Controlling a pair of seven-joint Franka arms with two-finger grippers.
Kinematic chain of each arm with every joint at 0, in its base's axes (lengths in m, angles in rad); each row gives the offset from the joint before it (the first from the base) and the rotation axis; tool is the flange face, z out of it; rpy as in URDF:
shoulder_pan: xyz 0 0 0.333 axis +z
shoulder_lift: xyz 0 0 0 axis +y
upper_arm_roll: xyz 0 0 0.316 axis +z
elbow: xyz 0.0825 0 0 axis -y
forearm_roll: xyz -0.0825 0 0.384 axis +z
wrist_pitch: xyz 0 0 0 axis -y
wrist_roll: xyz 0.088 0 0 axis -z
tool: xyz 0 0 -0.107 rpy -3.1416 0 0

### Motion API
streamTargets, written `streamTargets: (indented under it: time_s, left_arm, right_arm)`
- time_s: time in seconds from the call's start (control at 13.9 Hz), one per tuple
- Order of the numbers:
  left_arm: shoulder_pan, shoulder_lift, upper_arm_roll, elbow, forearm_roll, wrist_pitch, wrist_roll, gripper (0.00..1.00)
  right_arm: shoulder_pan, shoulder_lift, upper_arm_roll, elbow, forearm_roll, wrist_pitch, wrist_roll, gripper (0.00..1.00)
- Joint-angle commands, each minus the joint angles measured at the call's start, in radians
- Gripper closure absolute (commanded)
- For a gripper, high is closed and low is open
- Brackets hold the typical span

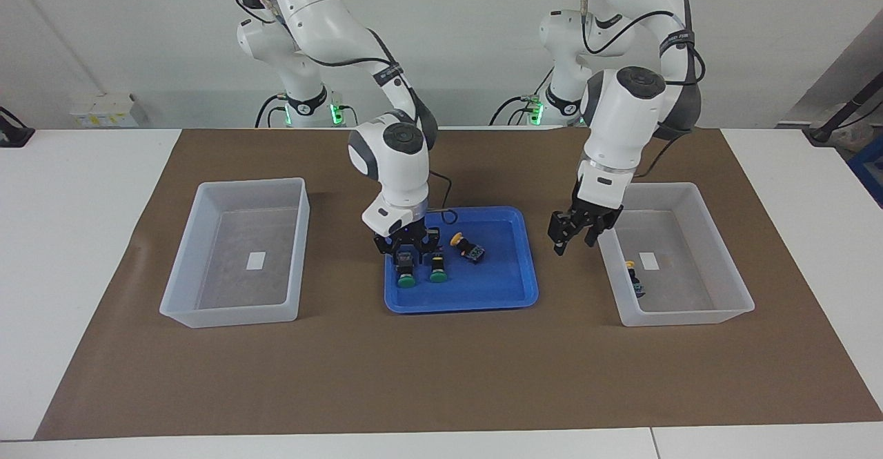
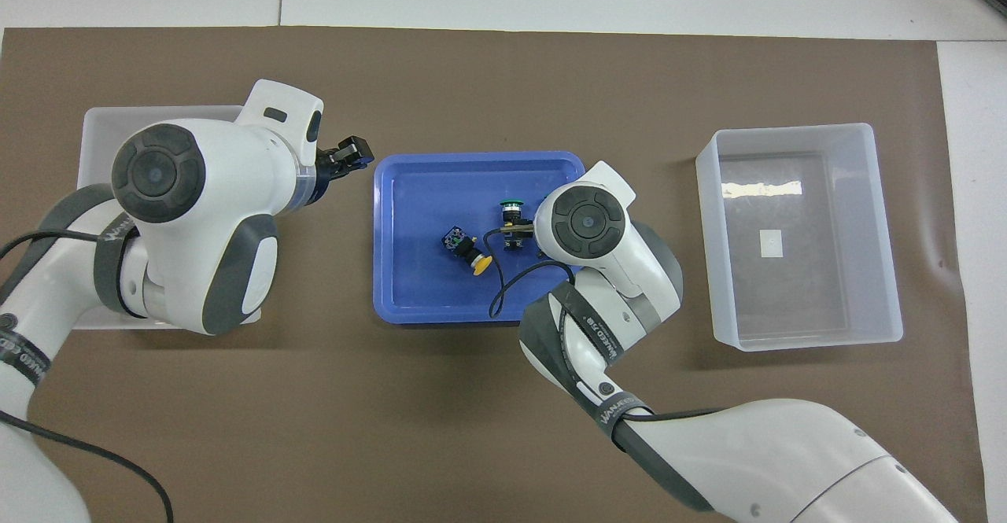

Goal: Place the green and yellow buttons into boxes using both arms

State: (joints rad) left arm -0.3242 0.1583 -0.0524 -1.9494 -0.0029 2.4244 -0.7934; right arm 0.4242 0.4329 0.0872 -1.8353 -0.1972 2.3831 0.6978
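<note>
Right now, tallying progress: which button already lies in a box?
One yellow button, in the box at the left arm's end. The other yellow button and both green buttons remain in the blue tray.
</note>
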Motion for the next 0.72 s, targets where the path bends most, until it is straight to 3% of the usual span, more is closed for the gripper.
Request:
streamTargets:
  time_s: [0.0, 0.36, 0.65]
  left_arm:
    - [-0.048, -0.014, 0.014, -0.052, -0.006, 0.056, -0.113, 0.23]
    - [-0.139, 0.046, 0.016, -0.069, -0.006, 0.130, -0.320, 0.23]
    - [-0.222, 0.069, 0.017, -0.105, -0.006, 0.130, -0.443, 0.23]
  right_arm:
    - [-0.016, -0.046, 0.003, -0.013, -0.031, 0.012, 0.039, 1.00]
    - [-0.103, -0.201, 0.005, -0.019, -0.018, -0.160, 0.008, 1.00]
    - [-0.205, -0.325, 0.005, -0.134, -0.018, -0.197, -0.125, 1.00]
